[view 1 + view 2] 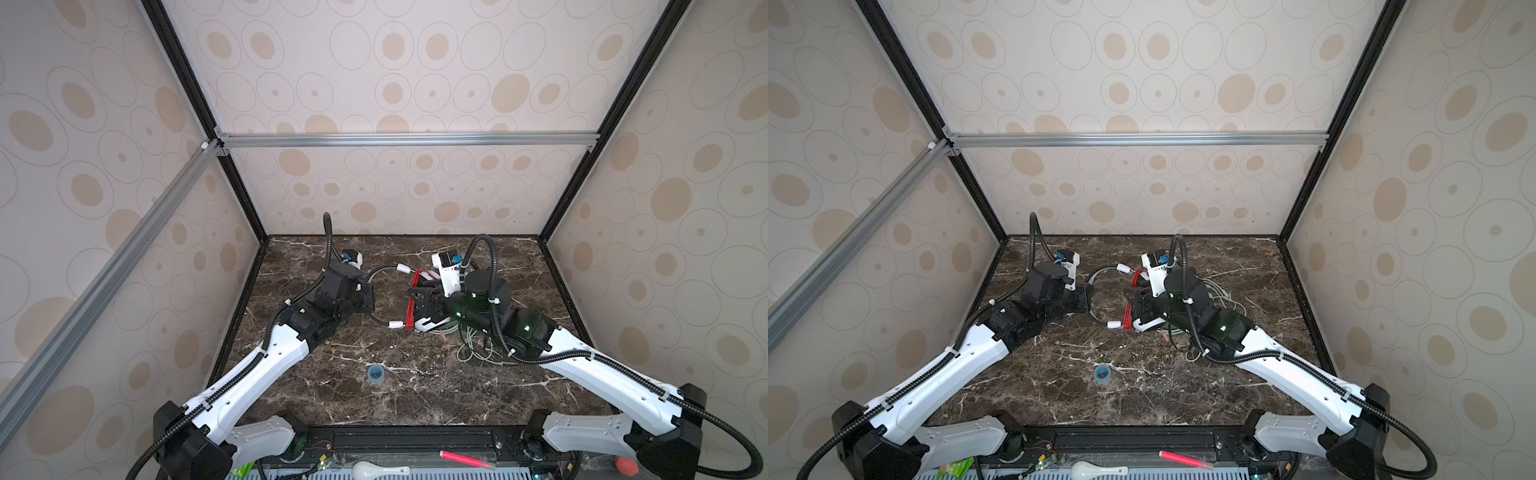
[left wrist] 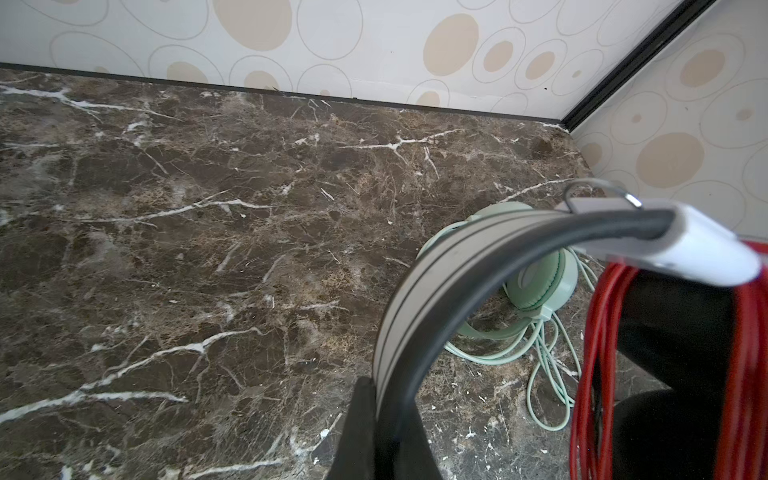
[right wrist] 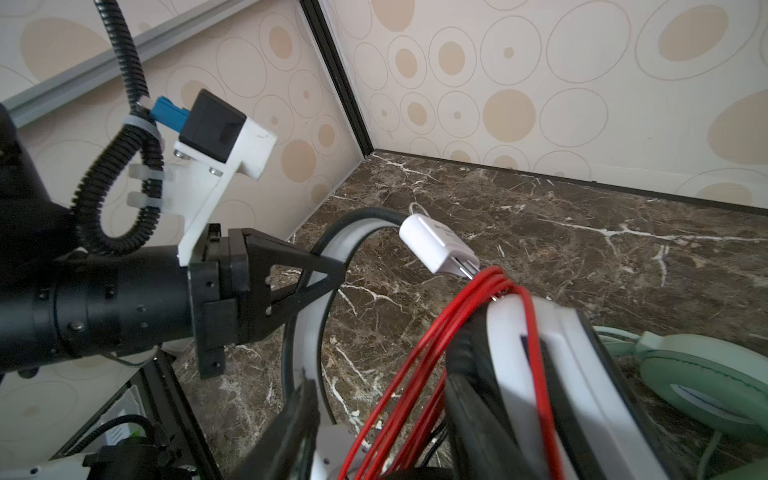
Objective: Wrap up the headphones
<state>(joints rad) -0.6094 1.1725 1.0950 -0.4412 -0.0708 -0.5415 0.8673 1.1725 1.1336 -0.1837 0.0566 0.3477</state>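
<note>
Left pincer (image 2: 380, 411) clamps white-and-black headphones (image 2: 415, 282); open marble table (image 2: 166, 208) reaches back wall (image 2: 374, 41).

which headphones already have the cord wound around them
The white-and-black headphones: their red cord is looped around them, while the mint-green headphones have their pale cord lying loose on the table.

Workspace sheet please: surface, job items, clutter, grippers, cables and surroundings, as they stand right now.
Surface: dark marble tabletop, white-veined.
Job's things: white-and-black headphones mid-table between the grippers; mint-green headphones lying on the table beside them.
Clutter: small blue roll near the front edge; pink stick and white object on the front ledge.
Grippers: left gripper shut on the headband; right gripper open, jaws astride red strands.
Cables: red cord wound in turns around the white-and-black pair; mint cord loose, tangled.
Surroundings: patterned wall panels, aluminium frame rail.
</note>
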